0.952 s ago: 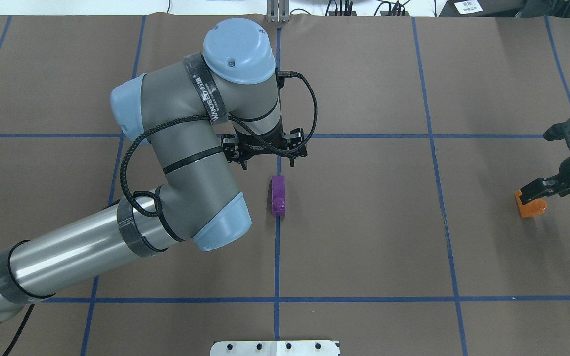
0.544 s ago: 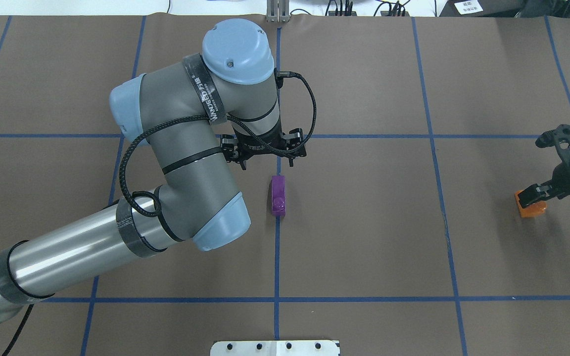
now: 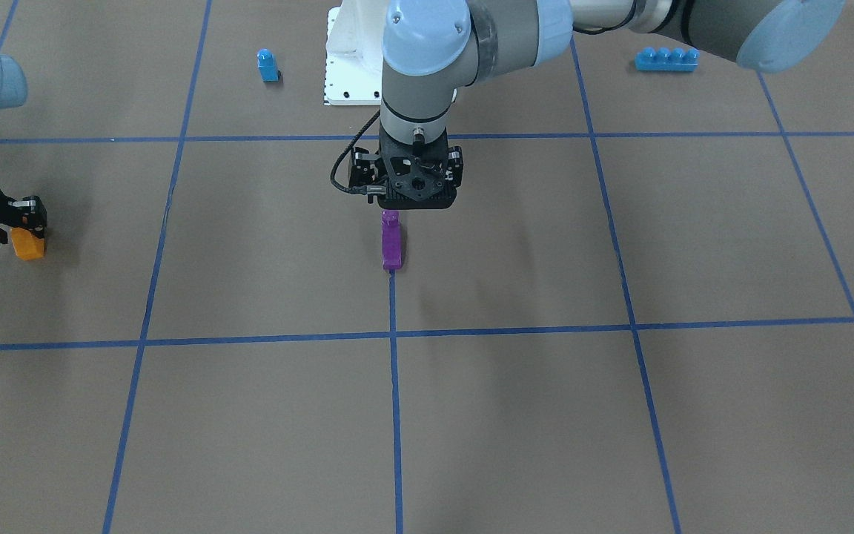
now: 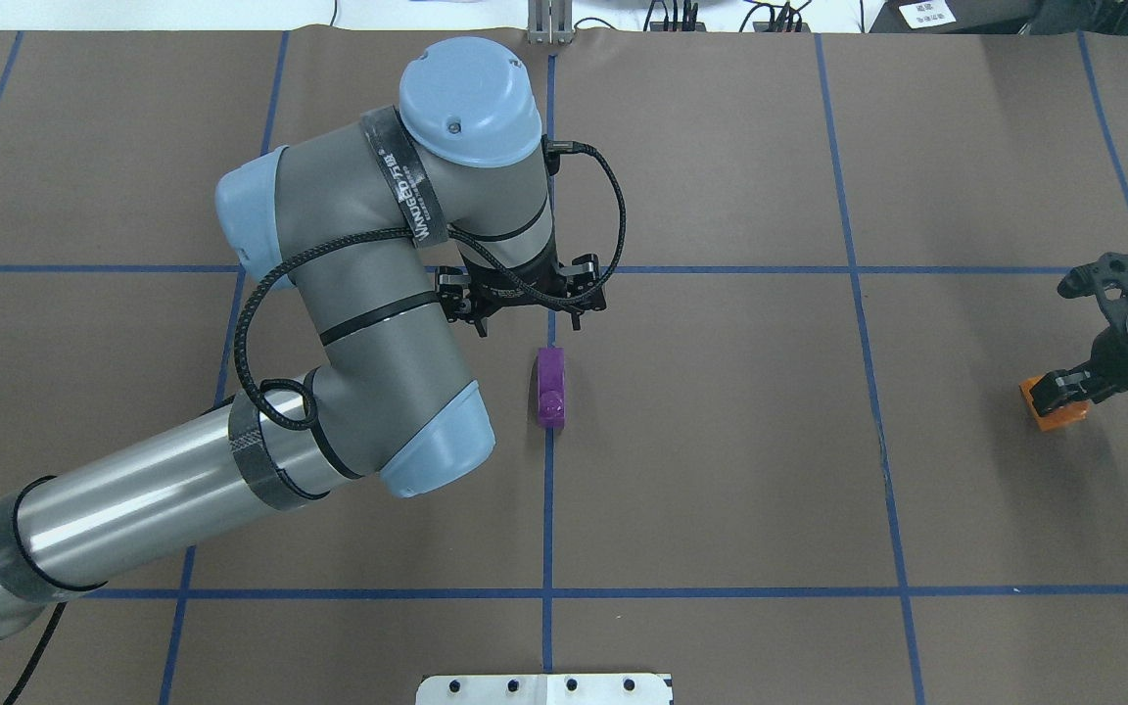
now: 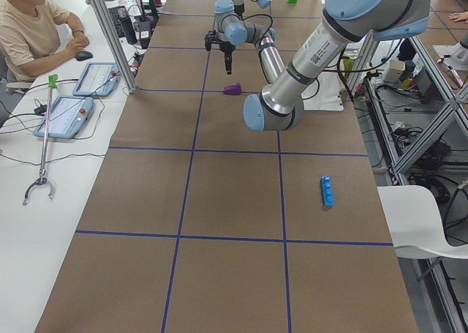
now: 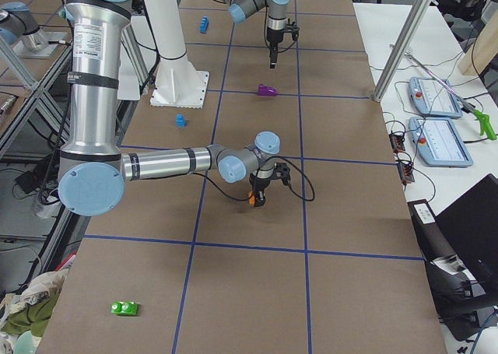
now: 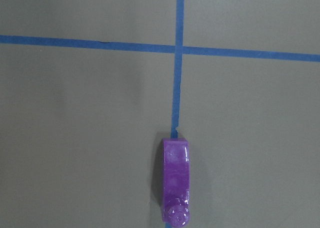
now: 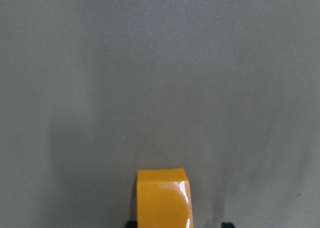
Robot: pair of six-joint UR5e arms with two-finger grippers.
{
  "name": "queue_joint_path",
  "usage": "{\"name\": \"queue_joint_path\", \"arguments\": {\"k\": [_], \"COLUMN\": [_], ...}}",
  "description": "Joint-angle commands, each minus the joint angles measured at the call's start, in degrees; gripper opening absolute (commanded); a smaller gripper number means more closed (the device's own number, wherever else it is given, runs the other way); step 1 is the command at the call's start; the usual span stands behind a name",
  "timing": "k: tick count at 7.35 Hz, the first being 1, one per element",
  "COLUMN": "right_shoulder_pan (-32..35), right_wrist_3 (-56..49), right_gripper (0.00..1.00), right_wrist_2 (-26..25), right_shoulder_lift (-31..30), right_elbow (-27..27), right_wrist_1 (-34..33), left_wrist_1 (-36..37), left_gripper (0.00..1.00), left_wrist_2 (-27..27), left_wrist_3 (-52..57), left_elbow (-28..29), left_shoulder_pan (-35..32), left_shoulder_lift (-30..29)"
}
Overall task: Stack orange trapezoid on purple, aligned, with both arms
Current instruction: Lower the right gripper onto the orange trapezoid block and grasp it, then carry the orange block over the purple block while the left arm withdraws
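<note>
The purple block (image 4: 550,389) lies on its side on the centre tape line, also in the front view (image 3: 391,239) and the left wrist view (image 7: 176,180). My left gripper (image 4: 527,325) hangs just beyond its far end, apart from it, and looks open and empty. The orange trapezoid (image 4: 1054,413) sits on the mat at the right edge, also in the front view (image 3: 27,245) and the right wrist view (image 8: 162,198). My right gripper (image 4: 1063,387) is open and low over it, with a fingertip on each side and a gap on one side.
A small blue single-stud block (image 3: 267,64) and a long blue brick (image 3: 666,58) lie near the white base plate (image 3: 349,67). A green block (image 6: 124,308) lies far off at the table's right end. An operator sits beside the table in the left view.
My right wrist has come down, so the gripper now stands straddling the orange trapezoid. The left arm and the purple block have barely moved.
</note>
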Motion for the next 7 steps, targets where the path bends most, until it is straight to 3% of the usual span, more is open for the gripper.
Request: {"name": "queue_joint_path", "arguments": {"k": [1,2,4,7], "right_shoulder_pan": [0.1,0.1,0.2,-6.9], "right_wrist_3": [0.7,0.7,7.5,25.7], "right_gripper": [0.0,0.0,0.0,0.0], "right_wrist_2": [2.3,3.8,4.5,1.8], "right_shoulder_lift": [0.8,0.9,3.0,17.3], "right_elbow": [-0.3,0.3,7.6,8.3], "right_wrist_1": [0.3,0.3,-1.4,-1.5], "left_wrist_1": [0.0,0.0,0.1,0.1], "left_gripper": [1.0,1.0,1.0,1.0], "left_wrist_2": [0.0,0.0,0.0,-0.2], "left_wrist_3": [0.0,-0.1,0.2,8.0], "left_elbow": [-0.1,-0.1,-0.7,-14.9], "left_shoulder_pan": [0.0,-0.1,-0.2,-1.7], "left_shoulder_lift": [0.1,0.1,0.2,15.7]}}
